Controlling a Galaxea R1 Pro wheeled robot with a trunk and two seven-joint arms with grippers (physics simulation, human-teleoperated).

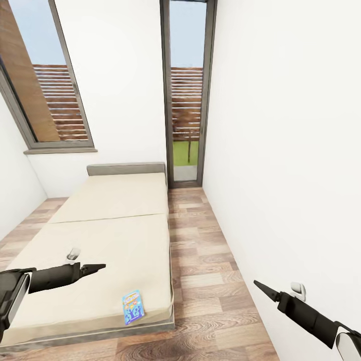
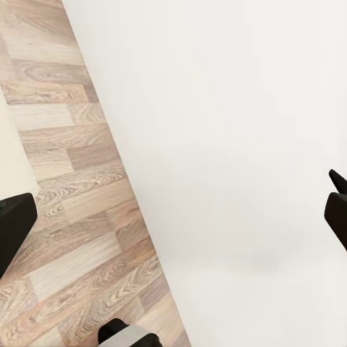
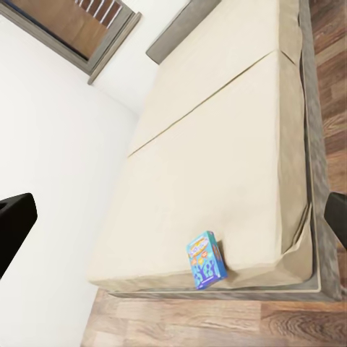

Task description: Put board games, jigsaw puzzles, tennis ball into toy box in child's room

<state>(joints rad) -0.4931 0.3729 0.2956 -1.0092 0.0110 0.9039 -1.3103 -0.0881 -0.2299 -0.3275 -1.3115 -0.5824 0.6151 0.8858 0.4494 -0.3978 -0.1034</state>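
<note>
Both arms are reaching into the lower part of the head view. At the lower left of the frame, the left hand is hanging over the near part of the bed, its dark fingers spread wide apart and pointing to the right. At the lower right, the right hand is hanging over the wood-plank floor beside the white wall, and it is pointing up and to the left. In the head view its fingers are looking like one narrow point, but in each wrist view the two dark fingertips are sitting at opposite edges of the picture, so both hands are wide open.

One light blue board game with colourful print is lying flat on the beige mattress, close to the near edge of the bed and near its right corner. In the right wrist view the same box is showing by the mattress edge.

At the far end of the bed the grey headboard is standing against the wall, under a window. To the right of it a tall glass door is showing grass outside.
</note>
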